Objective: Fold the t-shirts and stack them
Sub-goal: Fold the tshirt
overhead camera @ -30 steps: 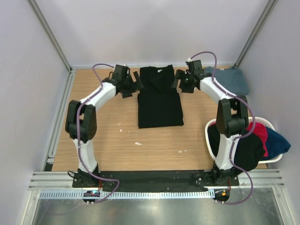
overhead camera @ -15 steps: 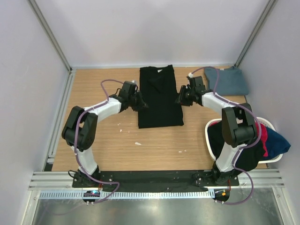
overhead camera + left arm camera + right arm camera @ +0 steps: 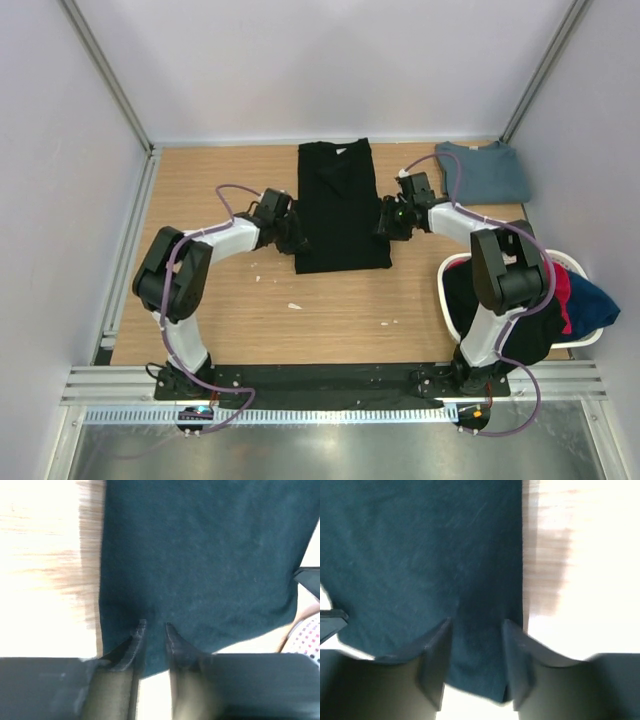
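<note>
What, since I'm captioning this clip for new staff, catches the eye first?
A black t-shirt lies folded into a long panel in the middle of the wooden table, with the left gripper and right gripper at its two side edges. A slate-blue t-shirt sits folded in the far right corner. A white basket at the near right holds a heap of black, red and blue clothes.

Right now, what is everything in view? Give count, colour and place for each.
black t-shirt: one, black, folded lengthwise, table centre toward the far side
slate-blue t-shirt: one, slate blue, folded, far right corner
heaped garments: several, black, magenta-red, blue, in the basket
basket: one, white, near right
table: one, light wood, under everything
left pincer: one, black, partly open at the black t-shirt's left edge
right pincer: one, black, at its right edge
</note>
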`<state>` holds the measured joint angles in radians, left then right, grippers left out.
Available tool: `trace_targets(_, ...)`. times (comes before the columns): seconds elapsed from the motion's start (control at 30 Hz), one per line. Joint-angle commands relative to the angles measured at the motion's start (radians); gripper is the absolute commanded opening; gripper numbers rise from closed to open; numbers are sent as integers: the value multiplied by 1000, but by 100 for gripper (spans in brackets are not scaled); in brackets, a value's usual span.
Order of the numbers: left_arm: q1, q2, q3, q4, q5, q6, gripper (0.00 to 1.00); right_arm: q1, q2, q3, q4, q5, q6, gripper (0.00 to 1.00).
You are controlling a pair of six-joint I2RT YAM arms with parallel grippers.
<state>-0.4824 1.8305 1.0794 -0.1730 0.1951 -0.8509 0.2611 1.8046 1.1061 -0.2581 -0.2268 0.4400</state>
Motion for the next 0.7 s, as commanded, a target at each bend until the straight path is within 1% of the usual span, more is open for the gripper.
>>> trace_targets(0.0,-19,-126,50,-83,3,64,32,7,-157,72,-104,7,-29,53)
trace_targets(0.03,-28,-187,42,-103,-5,64,44,7,-180,69,-133,17,-26,67)
trace_targets(0.07,-35,-216,34,-121,-11,62,55,7,-206,64,-189,24,-23,75)
trace_targets(0.1,-47,-279,7,-152,-28,50,69,7,-247,39,-211,24,-12,79)
trace_targets(0.13,-53,-305,-5,-178,-40,38,73,7,-272,19,-233,29,-3,86)
trace_targets(0.2,-62,-358,-44,-238,-71,6,75,9,-325,-53,-286,40,11,88)
trace_targets(0.23,-67,-400,-97,-247,-74,-32,75,9,-339,-81,-297,41,22,87)
trace_targets(0.33,-70,-450,-185,-243,-88,-95,74,9,-381,-204,-280,40,42,85)
trace_targets(0.37,-70,-461,-232,-223,-86,-100,74,9,-387,-230,-253,35,48,82)
trace_targets(0.4,-70,-461,-252,-214,-86,-106,72,10,-390,-270,-239,29,55,82)
trace_targets(0.47,-70,-458,-297,-169,-62,-119,71,10,-390,-294,-186,26,77,81)
trace_targets(0.5,-70,-452,-308,-116,-56,-123,71,10,-389,-314,-166,24,85,79)
trace_targets(0.67,-70,-390,-329,12,-65,-152,66,10,-363,-339,-58,49,126,74)
